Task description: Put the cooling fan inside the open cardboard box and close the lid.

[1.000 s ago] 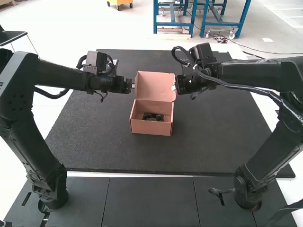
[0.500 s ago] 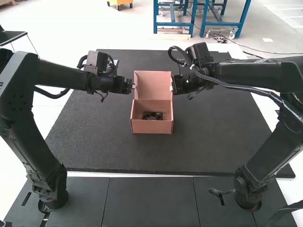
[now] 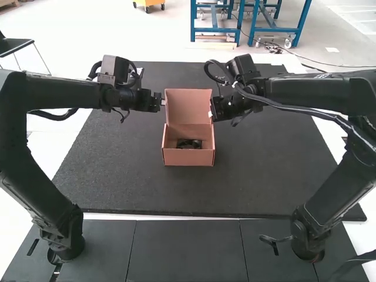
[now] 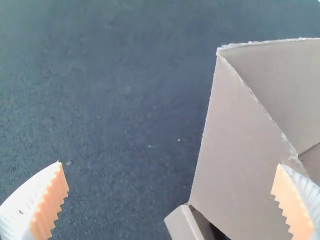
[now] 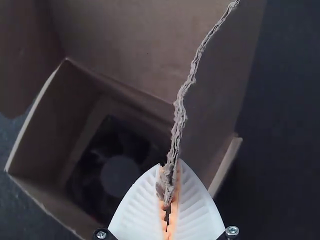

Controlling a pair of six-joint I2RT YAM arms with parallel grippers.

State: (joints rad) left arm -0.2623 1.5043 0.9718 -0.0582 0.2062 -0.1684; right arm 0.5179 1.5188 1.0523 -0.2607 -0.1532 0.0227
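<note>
An open cardboard box [image 3: 188, 154] stands mid-mat with its lid [image 3: 189, 106] upright at the back. The black cooling fan [image 3: 188, 143] lies inside it, and the right wrist view looks down on the fan [image 5: 117, 170] at the box bottom. My right gripper [image 3: 212, 110] is shut on the lid's right side flap [image 5: 182, 115], whose torn edge is pinched between its white fingers [image 5: 145, 210]. My left gripper [image 3: 158, 101] is open beside the lid's left edge. In the left wrist view the lid's left flap [image 4: 240, 150] stands close to one orange pad [image 4: 292, 205].
The box sits on a black foam mat [image 3: 117, 158] covering most of the table. Bare mat lies on every side of the box. Both arms come in from the sides at lid height.
The lid still stands upright. My right gripper moved left with the flap; the left arm rose slightly and stays beside the lid.
</note>
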